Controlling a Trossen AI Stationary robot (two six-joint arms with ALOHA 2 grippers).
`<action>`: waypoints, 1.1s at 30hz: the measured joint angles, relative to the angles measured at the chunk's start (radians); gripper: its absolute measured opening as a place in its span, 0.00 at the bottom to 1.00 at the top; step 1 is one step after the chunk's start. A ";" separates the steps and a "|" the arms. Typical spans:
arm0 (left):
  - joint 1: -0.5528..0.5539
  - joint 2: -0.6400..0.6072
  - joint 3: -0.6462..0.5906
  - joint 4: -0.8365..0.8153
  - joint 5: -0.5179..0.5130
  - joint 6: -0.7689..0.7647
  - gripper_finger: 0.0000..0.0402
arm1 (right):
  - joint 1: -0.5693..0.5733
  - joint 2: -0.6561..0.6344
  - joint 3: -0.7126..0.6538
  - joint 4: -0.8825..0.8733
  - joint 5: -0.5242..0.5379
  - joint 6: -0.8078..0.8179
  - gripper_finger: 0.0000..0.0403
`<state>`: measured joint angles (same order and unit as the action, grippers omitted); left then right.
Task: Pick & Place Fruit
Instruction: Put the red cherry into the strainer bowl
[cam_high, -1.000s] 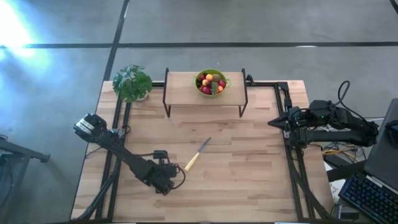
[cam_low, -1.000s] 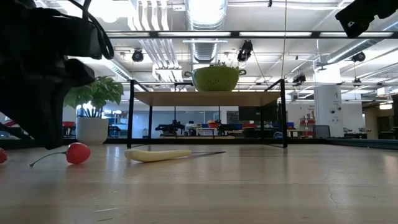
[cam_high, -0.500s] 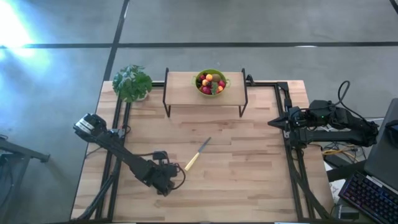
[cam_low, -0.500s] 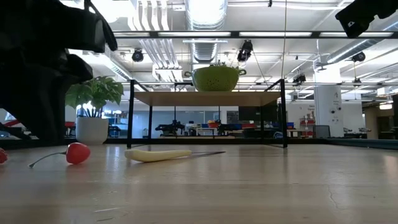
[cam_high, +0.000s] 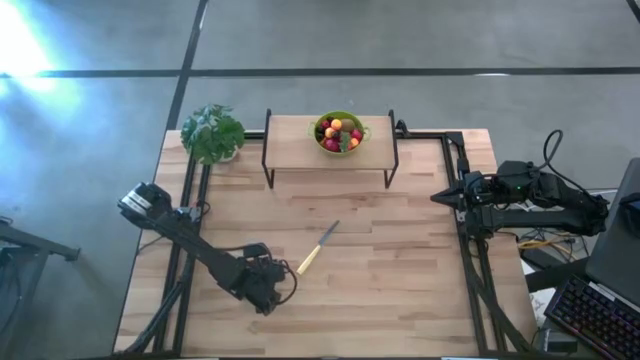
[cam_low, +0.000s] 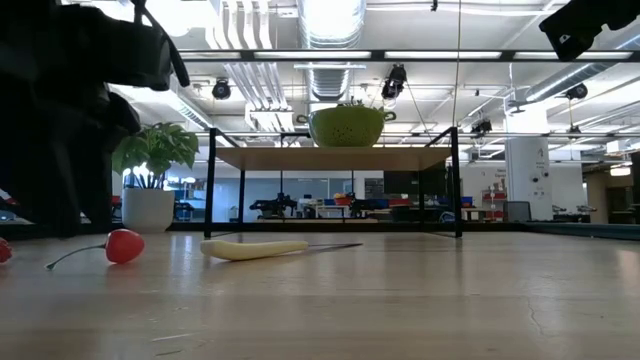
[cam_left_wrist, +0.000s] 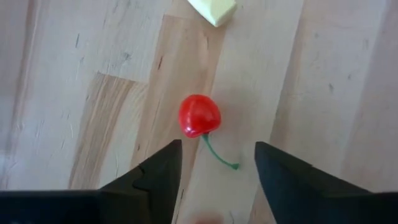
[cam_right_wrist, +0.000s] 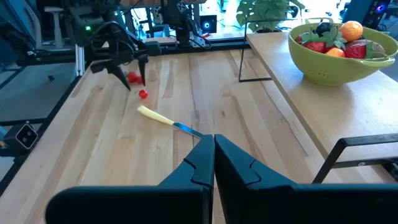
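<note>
Fruit fills a green bowl (cam_high: 340, 133) on the raised shelf (cam_high: 295, 142); one cherry (cam_left_wrist: 199, 116) lies on the pale wood desk (cam_high: 390, 260) below the spread left claw (cam_left_wrist: 214, 165), perhaps another beside; right claw (cam_right_wrist: 214, 149) closed, office behind

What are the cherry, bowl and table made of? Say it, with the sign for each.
Cherry: probably plastic; a glossy, even red with a thin green stem.
Bowl: looks like plastic or enamelled metal; smooth lime green, with small holes like a colander.
Table: wood; pale butcher-block strips with visible grain and a matte finish.
</note>
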<state>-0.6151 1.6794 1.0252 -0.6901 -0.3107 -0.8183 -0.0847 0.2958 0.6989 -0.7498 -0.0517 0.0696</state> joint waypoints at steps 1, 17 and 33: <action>0.000 0.003 0.000 0.000 -0.002 -0.001 0.52 | 0.000 0.000 0.000 0.000 0.000 0.000 0.02; 0.029 0.016 -0.082 0.094 0.005 -0.107 0.45 | 0.000 0.000 0.000 0.000 0.000 0.000 0.02; 0.031 0.016 -0.092 0.113 0.003 -0.095 0.02 | 0.000 0.000 0.000 0.000 0.000 0.000 0.02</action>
<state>-0.5838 1.6951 0.9333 -0.5774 -0.3073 -0.9134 -0.0846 0.2961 0.6989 -0.7494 -0.0517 0.0696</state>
